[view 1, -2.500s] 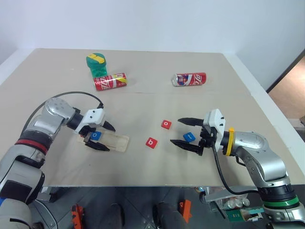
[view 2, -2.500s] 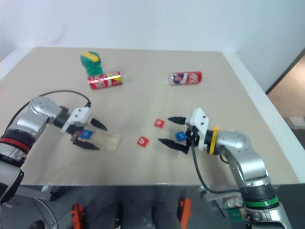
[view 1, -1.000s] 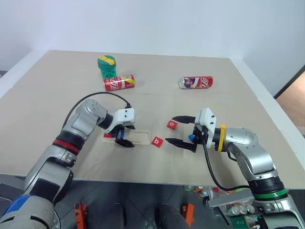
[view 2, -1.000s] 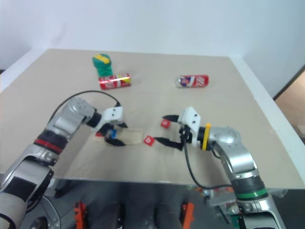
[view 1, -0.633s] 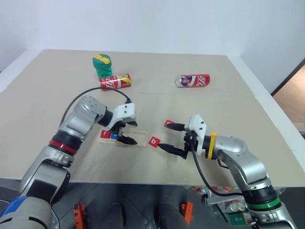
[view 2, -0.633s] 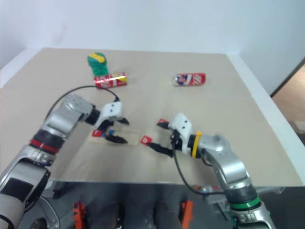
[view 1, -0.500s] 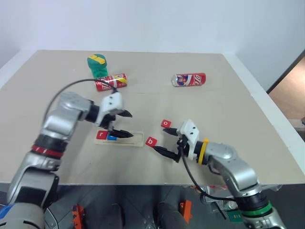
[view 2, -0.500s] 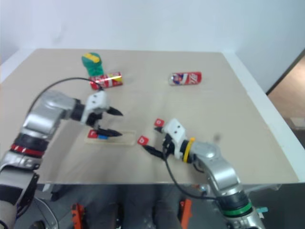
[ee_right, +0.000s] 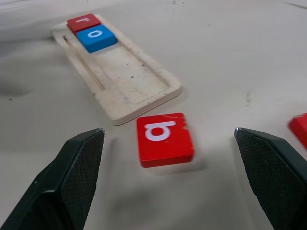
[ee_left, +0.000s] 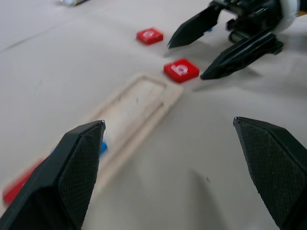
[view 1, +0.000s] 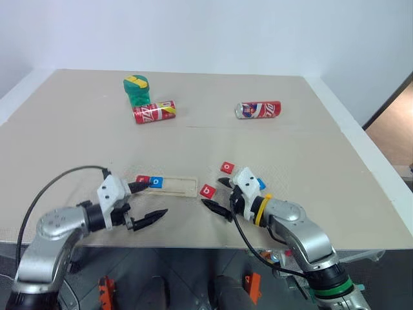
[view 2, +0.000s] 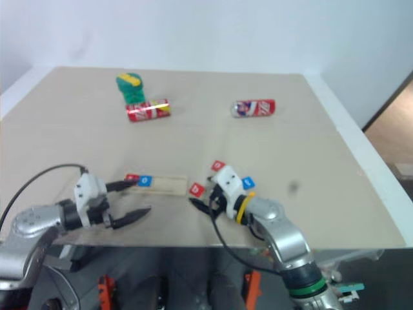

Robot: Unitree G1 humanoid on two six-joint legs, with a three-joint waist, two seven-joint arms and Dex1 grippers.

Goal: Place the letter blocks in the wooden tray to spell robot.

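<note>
**Left arm withdrawn; right fingers lined up on tile b**

Since the earlier frames, the left gripper (view 1: 150, 201) has pulled back from the wooden tray (view 1: 182, 185) toward the near table (view 1: 77, 116) edge, fingers spread wide and empty. Red tile r (ee_right: 84, 20) and blue tile o (ee_right: 96, 36) occupy the tray's left end; three slots remain free.

Red tile b (ee_right: 163, 138) lies flat on the table just off the tray's right end, directly ahead of the right gripper (view 1: 219, 197), between its wide-spread, empty fingers but not touching them. The right arm is the nearer one; it points low, forward and left. The second red tile o (view 1: 227, 167) and a blue tile (view 1: 260, 184) lie beside the right wrist.
</note>
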